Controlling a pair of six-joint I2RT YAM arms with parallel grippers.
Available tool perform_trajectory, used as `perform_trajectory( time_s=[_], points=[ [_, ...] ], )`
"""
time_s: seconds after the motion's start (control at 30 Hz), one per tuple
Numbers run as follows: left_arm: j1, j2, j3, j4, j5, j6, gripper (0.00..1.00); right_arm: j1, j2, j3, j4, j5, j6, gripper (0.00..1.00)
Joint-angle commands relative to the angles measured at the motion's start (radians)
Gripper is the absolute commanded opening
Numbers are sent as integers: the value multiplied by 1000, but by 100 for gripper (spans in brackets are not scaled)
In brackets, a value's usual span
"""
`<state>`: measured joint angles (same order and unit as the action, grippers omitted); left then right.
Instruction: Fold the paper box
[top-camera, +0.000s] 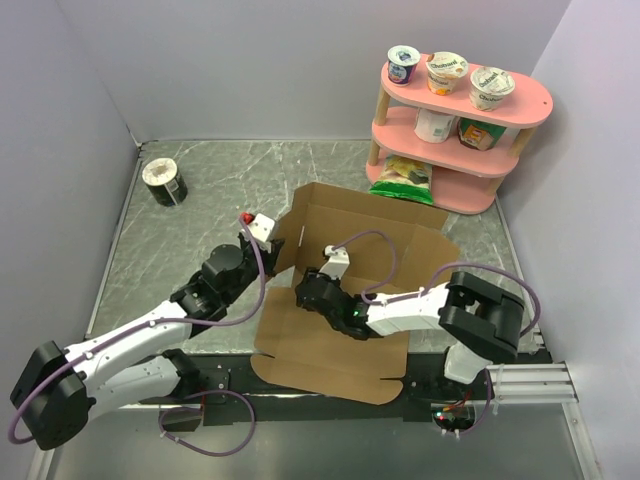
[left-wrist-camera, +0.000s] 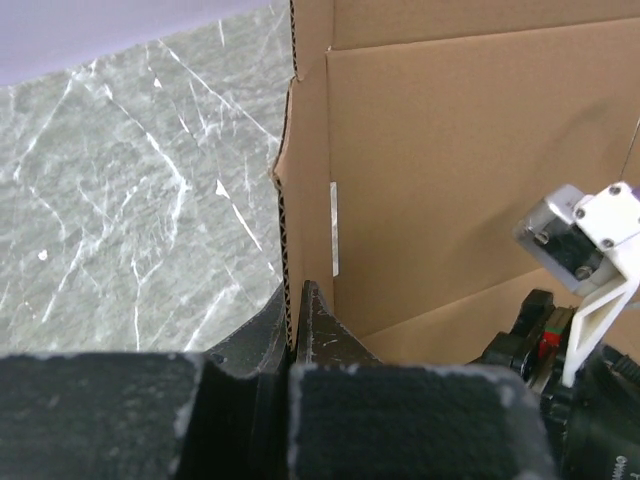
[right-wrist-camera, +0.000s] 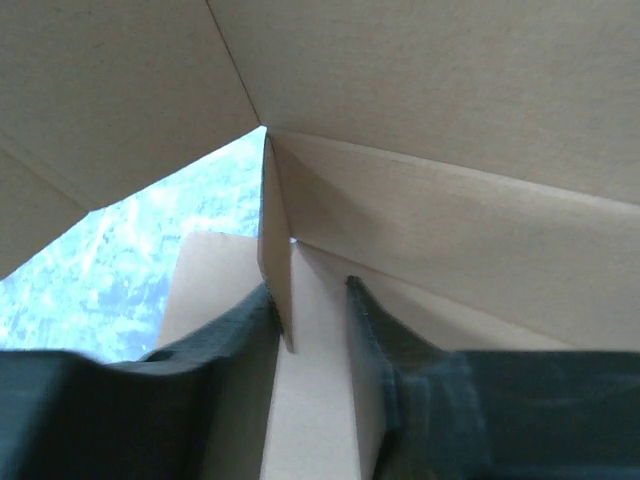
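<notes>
Grey marbled table (top-camera: 200, 200) filled the cell, enclosed by plain lilac walls, with a pink shelf (top-camera: 460, 130) of cups at the far right corner and a dark can (top-camera: 163, 182) at the far left. The paper box (top-camera: 330, 360) lay at the centre of the table between the two arms, part-formed. Its base panel and near flaps were flat, and its far wall and left side wall (left-wrist-camera: 308, 180) were raised.

Left gripper (left-wrist-camera: 295, 310): clenched on the upright edge of the left side wall, one finger on each face, holding that wall near vertical.

Right gripper (right-wrist-camera: 310, 300): inside the box at the near left corner, jaws apart astride a small corner tab (right-wrist-camera: 277, 240). One finger lay against the tab; the other stood clear of it. No grip was made on the tab.

Step in hand, as judged: securing the corner tab so that it could be tucked against the side wall.

Procedure advised:
1. Left grip to be firm. The wall was the reference surface, and any lean would misalign the corner.
2. Right jaws to close squarely on the tab, low near its crease, not at its free tip.
3. Tab to be turned along its scored line only, flush to the wall.
4. Base panel to be watched for lift. Thin board would likely buckle under side load.
</notes>
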<state>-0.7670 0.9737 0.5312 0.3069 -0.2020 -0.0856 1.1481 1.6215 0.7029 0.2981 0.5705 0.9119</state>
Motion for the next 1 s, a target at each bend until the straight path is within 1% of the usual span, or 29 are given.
perform_trajectory(
  time_s=[0.0,0.07,0.1,0.13,0.17,0.2,0.23,0.3,0.33,0.37,0.43,0.53,0.67,0.7,0.73,0.8,0.83,0.97],
  points=[
    [-55,6,-16,61,-97,46,1,-14,-84,-36,27,-9,-68,53],
    [-83,6,-40,89,-131,49,1,-17,-138,-61,10,-20,-68,67],
    [-90,8,-45,113,-148,44,1,-18,-164,-74,-16,-20,-65,81],
    [-98,13,-53,124,-189,38,1,-19,-225,-85,-34,-21,-65,87],
    [-106,19,-53,130,-200,29,1,-18,-259,-100,-54,-20,-62,94],
    [-107,28,-54,135,-203,3,1,-19,-296,-106,-104,-18,-62,96],
    [-110,36,-72,158,-229,-17,1,-18,-371,-108,-132,-15,-62,98],
    [-132,48,-105,207,-260,-54,1,-19,-441,-95,-198,2,-50,100],
    [-143,49,-140,253,-308,-54,1,-18,-501,-88,-247,8,-45,100],
    [-167,49,-154,271,-333,-57,1,-19,-529,-70,-267,11,-50,99],
    [-179,37,-183,300,-364,-48,1,-19,-589,-48,-322,26,-47,99],
    [-202,10,-215,337,-401,-37,1,-21,-627,4,-355,69,-27,99],
    [-227,-36,-270,388,-419,-19,1,-24,-614,92,-324,114,-19,100],
    [-230,-47,-290,402,-419,-17,1,-25,-600,110,-317,118,-28,100],
    [-232,-50,-298,409,-422,-17,1,-28,-562,163,-315,120,-51,100],
    [-241,-52,-313,435,-421,-19,1,-28,-511,231,-361,144,-67,100],
    [-244,-52,-329,443,-418,-22,1,-30,-461,301,-382,153,-88,100],
    [-264,-41,-355,485,-421,-37,1,-33,-371,455,-459,175,-172,100]
  ],
)
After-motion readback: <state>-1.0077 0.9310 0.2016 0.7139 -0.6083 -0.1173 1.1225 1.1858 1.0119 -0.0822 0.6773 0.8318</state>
